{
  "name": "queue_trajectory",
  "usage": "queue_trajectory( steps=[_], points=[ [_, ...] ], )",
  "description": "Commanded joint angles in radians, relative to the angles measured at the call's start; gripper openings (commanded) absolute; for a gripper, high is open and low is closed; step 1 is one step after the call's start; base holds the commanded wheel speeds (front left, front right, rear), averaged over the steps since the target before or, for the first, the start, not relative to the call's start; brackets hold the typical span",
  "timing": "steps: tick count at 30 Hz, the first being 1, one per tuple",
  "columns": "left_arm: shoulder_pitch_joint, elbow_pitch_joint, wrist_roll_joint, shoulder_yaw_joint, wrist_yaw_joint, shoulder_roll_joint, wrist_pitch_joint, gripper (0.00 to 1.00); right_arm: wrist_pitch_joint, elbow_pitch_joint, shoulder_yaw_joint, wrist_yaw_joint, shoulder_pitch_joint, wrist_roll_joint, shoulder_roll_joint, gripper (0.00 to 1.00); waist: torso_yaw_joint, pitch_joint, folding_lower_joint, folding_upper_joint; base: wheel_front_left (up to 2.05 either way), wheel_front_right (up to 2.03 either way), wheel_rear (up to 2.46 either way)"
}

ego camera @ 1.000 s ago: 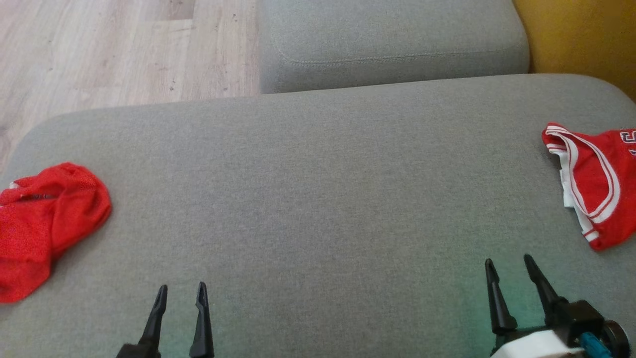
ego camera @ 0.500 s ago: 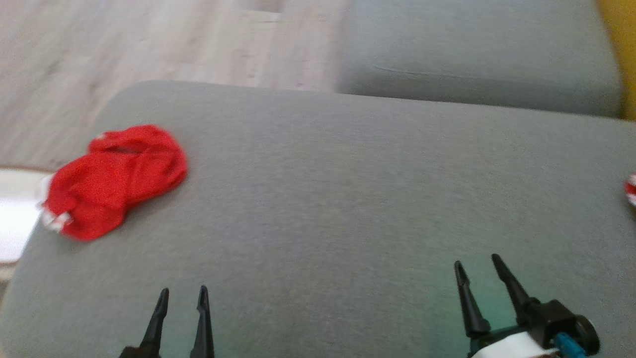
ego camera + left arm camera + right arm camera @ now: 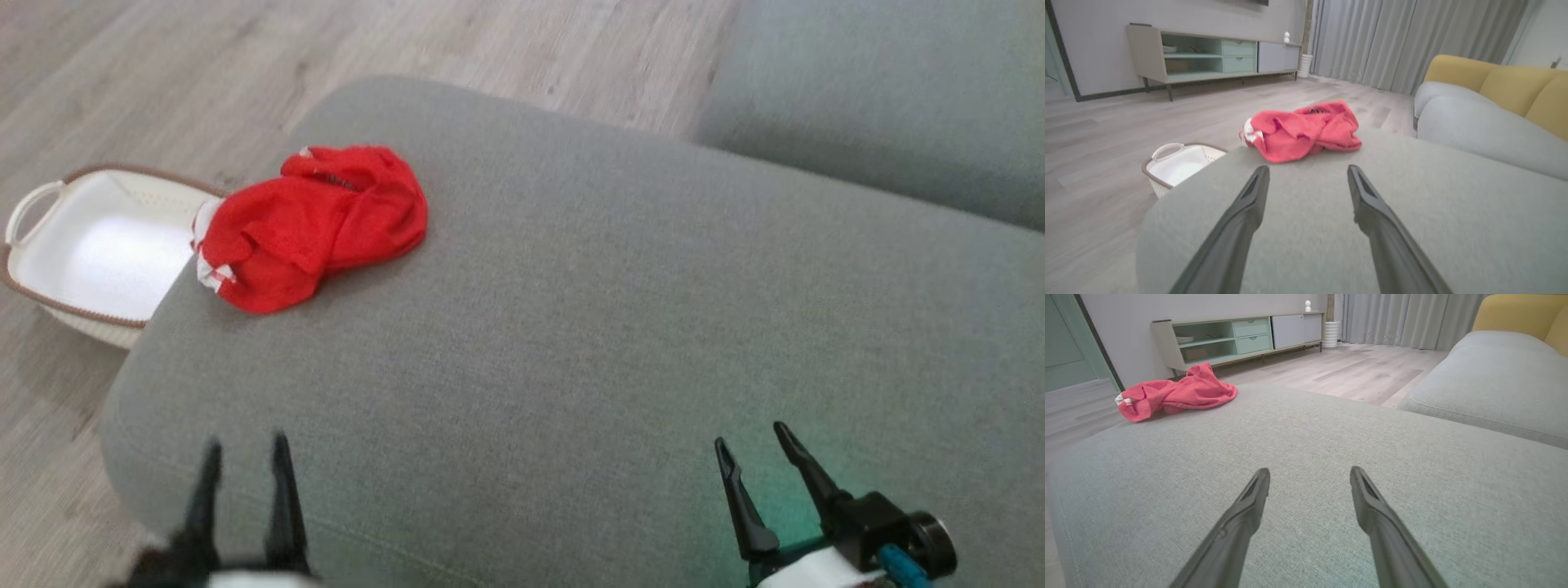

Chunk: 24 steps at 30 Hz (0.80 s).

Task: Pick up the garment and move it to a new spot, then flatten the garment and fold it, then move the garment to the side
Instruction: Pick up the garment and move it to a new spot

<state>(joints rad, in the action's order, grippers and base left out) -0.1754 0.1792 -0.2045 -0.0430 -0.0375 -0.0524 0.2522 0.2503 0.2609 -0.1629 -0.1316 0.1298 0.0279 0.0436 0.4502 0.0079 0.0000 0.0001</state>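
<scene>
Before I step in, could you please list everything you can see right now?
crumpled red mesh cloth: one, red with white bits at one edge, far left corner of the large cushion
large grey fabric seat cushion: one, grey, directly ahead
second grey seat cushion: one, grey, beyond on the right
white plastic basket with brown rim: one, white, on the floor by the large cushion's left end
yellow sofa back: one, yellow, behind the second cushion
low sideboard: one, pale with green shelves, against the far wall
grey curtains: grey, far wall
pale wood floor: light wood
left tool: one, dark, open, over the near edge
right tool: one, dark, open, over the large cushion
</scene>
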Motion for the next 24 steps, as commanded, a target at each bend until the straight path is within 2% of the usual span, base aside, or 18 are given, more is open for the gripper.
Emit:
queue_trajectory(
  steps=[1, 6, 10, 14, 24],
  points=[
    [0.112, -0.050, -0.008, 0.048, -0.008, 0.002, 0.010, 1.00, 0.011, -0.029, -0.017, 0.001, -0.067, -0.014, 0.016, 1.00, -0.020, 0.072, 0.0000, -0.0001, 0.00, 0.00, 0.00],
    [0.311, -0.008, -0.053, 0.078, -0.043, -0.033, 0.002, 1.00, 0.011, -0.055, -0.002, 0.001, -0.112, -0.036, 0.086, 1.00, -0.049, 0.221, 0.0000, -0.0001, 0.00, 0.00, 0.00],
    [0.517, 0.089, -0.104, 0.100, -0.058, -0.078, -0.068, 1.00, -0.006, -0.096, 0.016, 0.001, -0.137, -0.037, 0.154, 1.00, -0.068, 0.324, 0.0000, -0.0001, 0.00, 0.00, 0.00],
    [0.700, 0.246, -0.135, 0.089, -0.072, -0.122, -0.164, 1.00, -0.037, -0.155, 0.036, 0.001, -0.143, -0.033, 0.214, 1.00, -0.088, 0.402, 0.0000, -0.0001, 0.00, 0.00, 0.00],
    [0.975, 0.661, -0.158, 0.086, -0.059, -0.159, -0.232, 1.00, -0.110, -0.300, 0.070, 0.001, -0.112, -0.014, 0.288, 1.00, -0.144, 0.485, 0.0000, -0.0001, 0.00, 0.00, 0.00]
  ],
)
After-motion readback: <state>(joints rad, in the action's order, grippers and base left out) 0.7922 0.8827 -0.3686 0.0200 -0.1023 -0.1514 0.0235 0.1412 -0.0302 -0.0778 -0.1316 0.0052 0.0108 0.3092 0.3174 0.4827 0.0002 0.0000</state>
